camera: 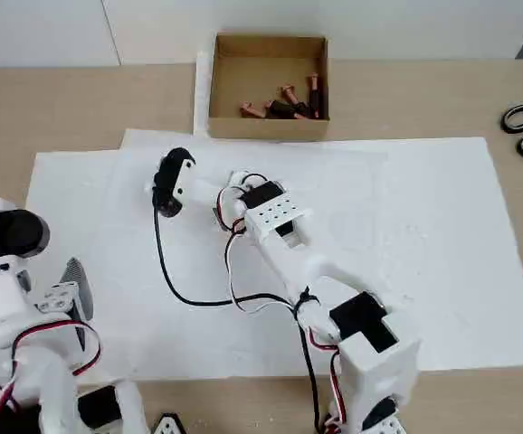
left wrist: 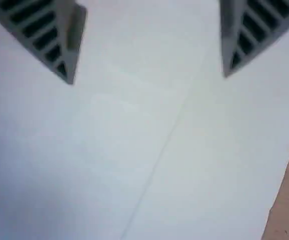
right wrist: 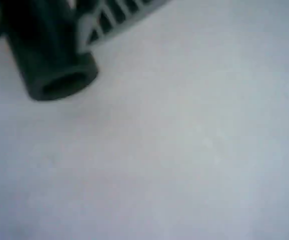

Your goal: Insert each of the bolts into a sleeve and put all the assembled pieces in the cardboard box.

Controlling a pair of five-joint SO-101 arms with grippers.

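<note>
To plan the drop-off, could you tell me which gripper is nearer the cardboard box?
Right. The right gripper is just short of the cardboard box; the left gripper is far back.

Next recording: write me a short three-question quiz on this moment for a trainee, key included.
1. True or false: the left claw, over the white paper, is open with nothing between its fingers.
2. Where do the assembled pieces lie? A) on the white paper; B) in the cardboard box; C) in the left claw.
3. Which claw holds the sleeve?

Key: 1 true; 2 B; 3 the right claw.
</note>
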